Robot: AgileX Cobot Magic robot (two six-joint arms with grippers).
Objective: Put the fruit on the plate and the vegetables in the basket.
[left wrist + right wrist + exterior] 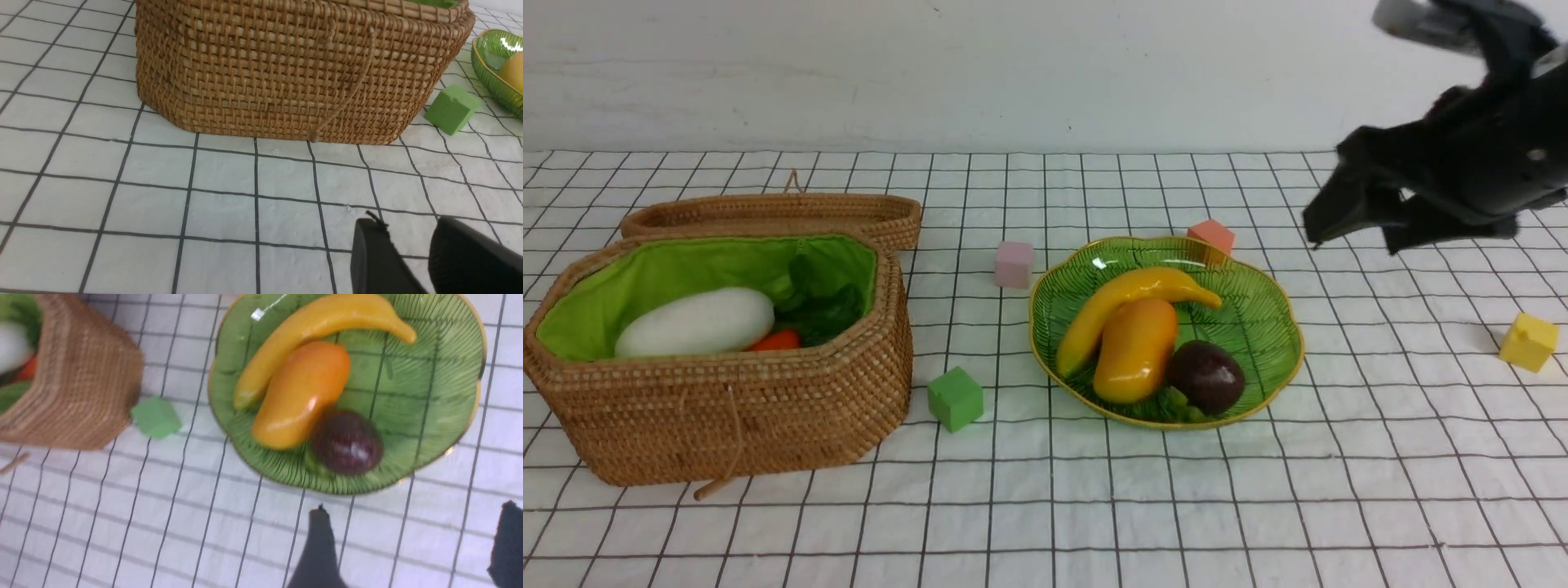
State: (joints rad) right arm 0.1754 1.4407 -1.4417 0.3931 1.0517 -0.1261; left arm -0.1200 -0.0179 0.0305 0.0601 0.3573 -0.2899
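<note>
The green glass plate (pixel 1262 314) holds a yellow banana (pixel 1131 304), an orange-yellow mango (pixel 1135 351) and a dark purple mangosteen (pixel 1207 376). Inside the green-lined wicker basket (pixel 727 416) lie a white radish (pixel 696 322) with dark leaves (pixel 821 304) and a small red-orange piece (pixel 778 340). My right gripper (pixel 1352 241) hangs above the cloth, right of the plate, open and empty. In its wrist view the right gripper (pixel 412 508) is off the plate's (pixel 449 375) rim. My left gripper (pixel 406 222) is low over the cloth in front of the basket (pixel 286 81), its fingers apart with nothing between them.
The shallow woven lid (pixel 776 216) leans behind the basket. Small cubes lie on the checked cloth: a green cube (pixel 955 398) between basket and plate, a pink cube (pixel 1014 264) and an orange cube (pixel 1211 236) behind the plate, and a yellow cube (pixel 1529 341) at far right.
</note>
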